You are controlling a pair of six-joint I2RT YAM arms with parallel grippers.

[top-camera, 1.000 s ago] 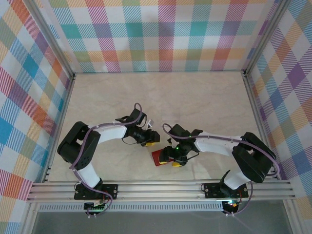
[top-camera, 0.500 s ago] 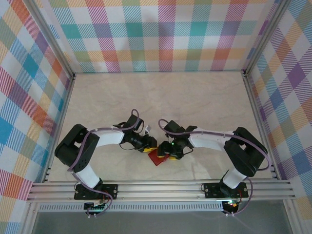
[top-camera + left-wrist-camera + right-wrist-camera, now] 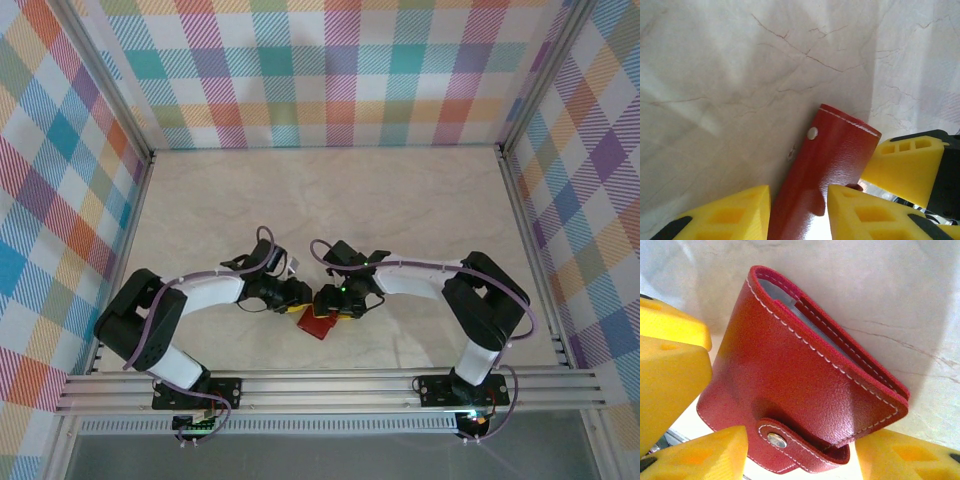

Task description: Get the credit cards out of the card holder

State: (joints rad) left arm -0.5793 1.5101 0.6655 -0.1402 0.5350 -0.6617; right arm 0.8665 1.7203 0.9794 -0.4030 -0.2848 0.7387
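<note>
The red card holder (image 3: pixel 316 325) lies near the table's front middle, snap tab (image 3: pixel 782 437) fastened. My left gripper (image 3: pixel 303 298) and right gripper (image 3: pixel 333 303) meet over it from either side. In the left wrist view its rounded spine (image 3: pixel 835 145) runs between my left gripper's (image 3: pixel 799 192) yellow fingers; a thin gap remains beside the left finger (image 3: pixel 725 215). In the right wrist view the holder (image 3: pixel 795 375) sits between my right gripper's (image 3: pixel 802 440) open fingers, close to both. The credit cards are hidden inside; a grey inner layer (image 3: pixel 785 296) shows at the mouth.
The marble tabletop (image 3: pixel 400 200) stretches behind the holder. Plaid walls stand on three sides, and an aluminium rail (image 3: pixel 330 388) runs along the near edge. The right gripper's finger (image 3: pixel 907 167) crowds the left wrist view, and the left gripper's fingers (image 3: pixel 670 365) crowd the right.
Both arms have shifted left with the card holder. Both pairs of jaws have narrowed around it. The holder has slid slightly left.
</note>
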